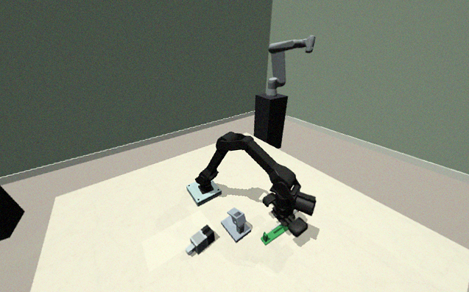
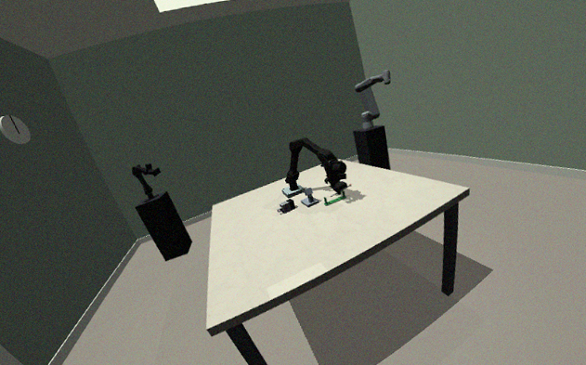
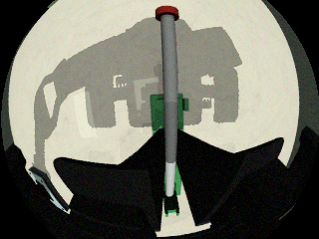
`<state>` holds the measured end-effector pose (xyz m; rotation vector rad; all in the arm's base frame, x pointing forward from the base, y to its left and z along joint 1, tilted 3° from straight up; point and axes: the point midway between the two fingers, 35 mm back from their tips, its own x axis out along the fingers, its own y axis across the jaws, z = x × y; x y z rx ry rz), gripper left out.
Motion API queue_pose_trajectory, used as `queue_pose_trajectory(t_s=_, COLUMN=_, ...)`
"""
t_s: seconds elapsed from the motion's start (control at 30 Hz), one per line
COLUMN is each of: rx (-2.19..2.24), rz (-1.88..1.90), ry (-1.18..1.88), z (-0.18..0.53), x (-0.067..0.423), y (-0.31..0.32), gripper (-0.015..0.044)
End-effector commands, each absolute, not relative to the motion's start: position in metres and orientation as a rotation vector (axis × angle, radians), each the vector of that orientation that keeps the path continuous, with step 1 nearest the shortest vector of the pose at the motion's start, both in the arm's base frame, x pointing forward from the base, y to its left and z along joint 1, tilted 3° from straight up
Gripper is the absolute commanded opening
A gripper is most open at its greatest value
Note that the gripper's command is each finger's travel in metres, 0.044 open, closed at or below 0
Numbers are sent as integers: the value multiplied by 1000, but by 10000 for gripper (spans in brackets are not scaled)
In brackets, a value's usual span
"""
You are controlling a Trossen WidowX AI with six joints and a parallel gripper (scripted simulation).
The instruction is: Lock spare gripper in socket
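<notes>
The black arm [image 1: 259, 155] arched from its pale blue base plate [image 1: 194, 197] across the cream tabletop [image 1: 144, 290], its end effector [image 1: 290, 224] lowered at the far end of a small green cradle [image 1: 271, 235]. In the wrist view, the end effector [image 3: 171, 175] was clamped tight on the lock pin [image 3: 170, 94], a slim grey rod with a red cap [image 3: 166, 12] at its outer end and a white section near the dark fingers. The pin ran straight out from between the fingers, above the green cradle [image 3: 159, 112], whose end showed below the grip. Whether the pin rested on the cradle or stood just clear of it could not be told from these angles.

The mount [image 1: 236, 224], a grey plate carrying an upright socket block [image 1: 236, 216], stood near the cradle, between it and the spare gripper [image 1: 200, 239]. The spare gripper, a grey and black block with a short pale spigot [image 1: 190, 249] pointing away from the mount, lay on its side apart from the mount and out of the socket.

From the exterior view, the arm [image 2: 312, 158] and its parts occupied the far half of the tabletop [image 2: 272, 257]. Two other arms stood on black pedestals off the table: a grey one [image 2: 368, 98] at the room's right corner and a small black one [image 2: 144, 178] at the left wall, below a round clock [image 2: 14, 129].
</notes>
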<state>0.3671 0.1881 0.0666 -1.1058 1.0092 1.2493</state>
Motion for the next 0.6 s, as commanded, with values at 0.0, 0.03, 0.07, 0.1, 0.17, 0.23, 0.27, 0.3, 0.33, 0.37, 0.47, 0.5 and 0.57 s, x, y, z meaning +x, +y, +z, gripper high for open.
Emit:
queue_pose_trajectory(t_s=0.0, rx=-1106, rz=1248, ry=1007, z=75, x=367, y=188, gripper=0)
queue_pose_trajectory(t_s=0.03, rx=-1106, rz=1249, ry=1008, z=77, x=366, y=188, gripper=0)
queue_pose_trajectory(t_s=0.07, rx=-1106, rz=1249, ry=1009, z=79, x=366, y=188, gripper=0)
queue_pose_trajectory(t_s=0.1, rx=-1106, rz=1250, ry=1010, z=80, x=366, y=188, gripper=0)
queue_pose_trajectory(t_s=0.17, rx=-1105, rz=1251, ry=1012, z=83, x=366, y=187, gripper=0)
queue_pose_trajectory(t_s=0.23, rx=-1105, rz=1251, ry=1014, z=86, x=365, y=187, gripper=0)
queue_pose_trajectory(t_s=0.27, rx=-1105, rz=1252, ry=1014, z=86, x=365, y=187, gripper=0)
queue_pose_trajectory(t_s=0.3, rx=-1105, rz=1252, ry=1014, z=86, x=365, y=187, gripper=0)
queue_pose_trajectory(t_s=0.33, rx=-1104, rz=1253, ry=1017, z=82, x=365, y=187, gripper=0)
queue_pose_trajectory(t_s=0.37, rx=-1104, rz=1253, ry=1017, z=82, x=365, y=187, gripper=0)
queue_pose_trajectory(t_s=0.47, rx=-1104, rz=1253, ry=1017, z=82, x=365, y=187, gripper=0)
queue_pose_trajectory(t_s=0.5, rx=-1104, rz=1253, ry=1017, z=82, x=365, y=187, gripper=0)
queue_pose_trajectory(t_s=0.57, rx=-1105, rz=1253, ry=1017, z=82, x=365, y=185, gripper=0)
